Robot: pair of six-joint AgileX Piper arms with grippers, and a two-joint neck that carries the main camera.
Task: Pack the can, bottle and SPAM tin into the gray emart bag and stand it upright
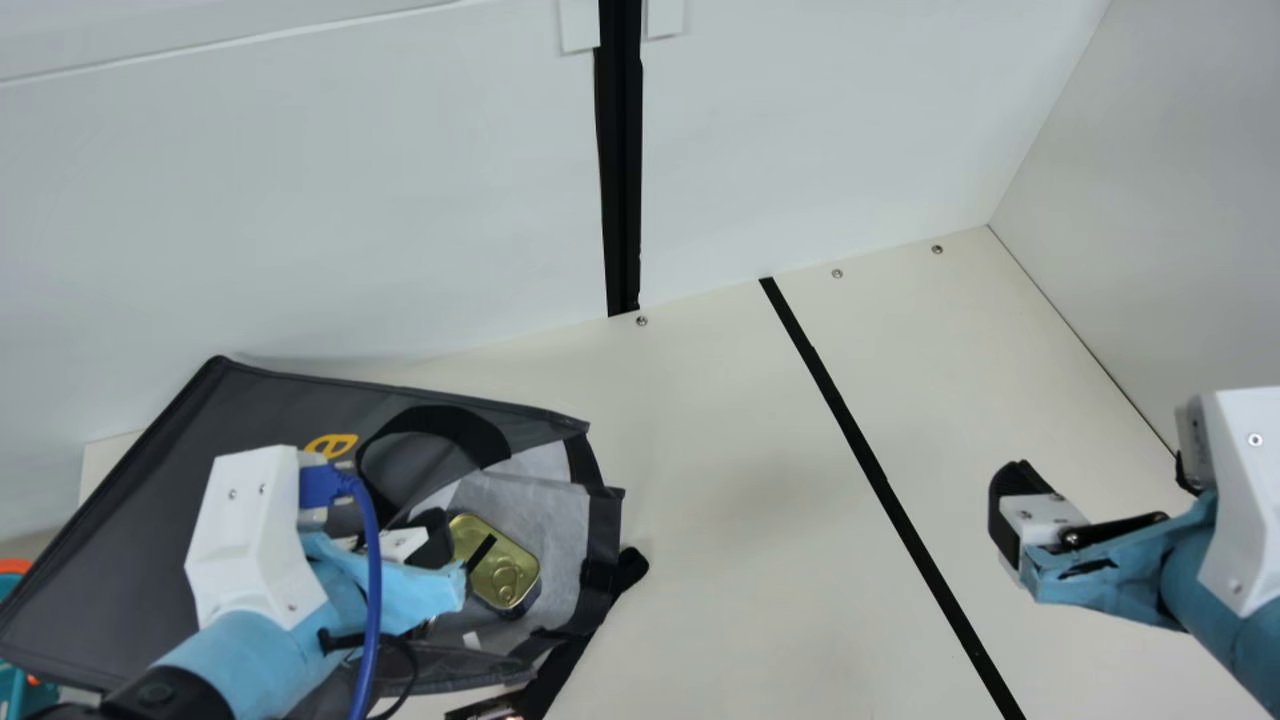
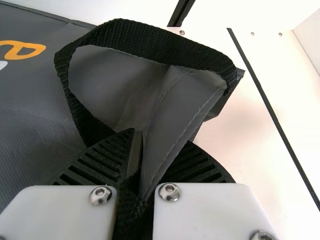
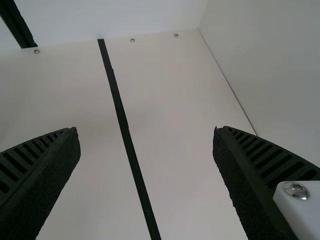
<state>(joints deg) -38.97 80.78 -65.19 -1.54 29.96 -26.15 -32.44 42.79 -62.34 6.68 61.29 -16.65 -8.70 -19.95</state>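
One SPAM tin (image 1: 512, 568), its gold lid and ring pull in sight, lies in the mouth of the gray emart bag (image 1: 120, 520), which rests on its side by the far left corner of the worktop (image 1: 700, 560). At the bag, the robot's left gripper (image 1: 440, 548) pinches gray fabric between its ribbed fingers, near a looped black handle (image 1: 440, 422). Toward the worktop's right edge, the right gripper (image 1: 1012, 515) hangs with fingers spread wide, beside a black strip (image 1: 860, 440).
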